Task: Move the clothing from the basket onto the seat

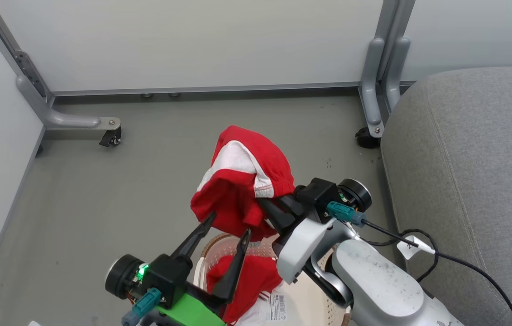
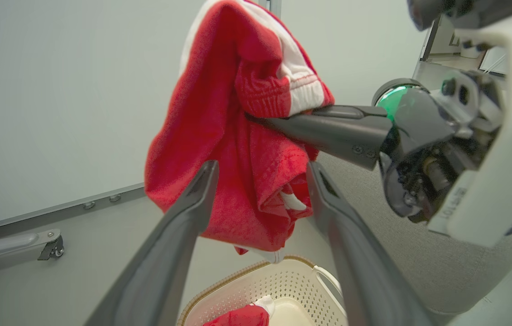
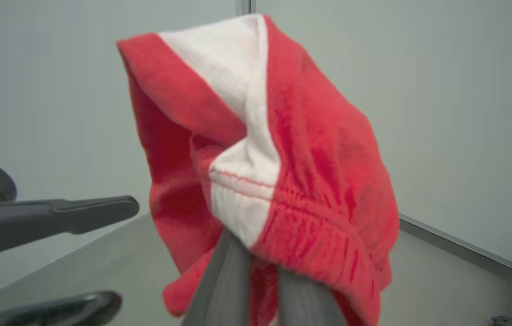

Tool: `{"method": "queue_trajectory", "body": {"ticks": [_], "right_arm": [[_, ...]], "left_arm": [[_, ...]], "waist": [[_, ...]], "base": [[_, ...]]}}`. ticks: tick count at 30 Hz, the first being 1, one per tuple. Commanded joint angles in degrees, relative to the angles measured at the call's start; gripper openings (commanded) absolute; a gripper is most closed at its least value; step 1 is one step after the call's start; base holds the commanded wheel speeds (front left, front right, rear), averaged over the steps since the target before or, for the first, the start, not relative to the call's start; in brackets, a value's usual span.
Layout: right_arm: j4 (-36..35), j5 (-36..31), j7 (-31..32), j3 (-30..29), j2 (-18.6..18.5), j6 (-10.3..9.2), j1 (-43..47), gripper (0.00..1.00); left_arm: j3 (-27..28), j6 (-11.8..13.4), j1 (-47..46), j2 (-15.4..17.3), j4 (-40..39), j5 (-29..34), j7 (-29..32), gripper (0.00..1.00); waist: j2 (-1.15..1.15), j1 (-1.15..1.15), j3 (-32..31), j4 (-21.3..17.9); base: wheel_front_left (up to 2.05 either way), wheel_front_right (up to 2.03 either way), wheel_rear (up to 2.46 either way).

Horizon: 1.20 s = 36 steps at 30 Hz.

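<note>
Left gripper (image 1: 230, 226): fingers spread apart, poised above basket (image 1: 212, 246). Red top (image 1: 251, 276) lies in the basket. Right gripper (image 1: 269, 210): clamped on red shorts (image 1: 246, 172), which hang above the basket. Grey seat (image 1: 473, 172) lies further right, apart from the shorts.

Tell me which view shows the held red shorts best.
Head view: the whole red shorts are held by the right gripper, outline uncut. The left wrist view crops their top; the right wrist view is a waistband close-up, bottom cut off.
</note>
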Motion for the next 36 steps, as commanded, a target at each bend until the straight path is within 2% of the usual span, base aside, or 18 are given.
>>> {"method": "queue_trajectory", "body": {"ticks": [1,11,16,28,36], "right_arm": [[0.32,-0.48,-0.29,-0.35,-0.08,0.0,0.51,0.0],[1.16,-0.88,-0.37,-1.42,-0.1,0.0,1.14,0.0],[1.44,-1.17,-0.51,-2.4,-0.18,0.0,0.6,0.0],[2.08,-1.56,-1.86,-6.01,-0.2,0.0,-0.75,0.0],[2.63,-2.15,-3.29,-10.92,-0.13,0.0,0.14,0.0]], "left_arm": [[-0.34,-0.11,1.15,0.33,-0.06,0.34,0.26,1.0],[-1.49,-0.57,0.44,1.02,-0.29,0.48,1.19,1.0],[-1.54,-0.68,-0.8,1.38,-0.35,0.7,1.38,1.0],[-2.17,-1.48,-3.32,1.85,-1.25,1.4,2.24,1.0],[-3.5,-2.89,-5.28,2.54,-1.99,1.64,3.95,1.0]], "waist": [[0.0,0.0,0.0,0.07],[0.0,0.0,0.49,-0.88],[0.0,0.0,1.57,-3.52],[0.0,0.0,5.29,-16.93],[0.0,0.0,7.91,-25.47]], "base": [[0.0,0.0,0.0],[0.0,0.0,0.0],[0.0,0.0,0.0],[0.0,0.0,0.0],[0.0,0.0,0.0]]}}
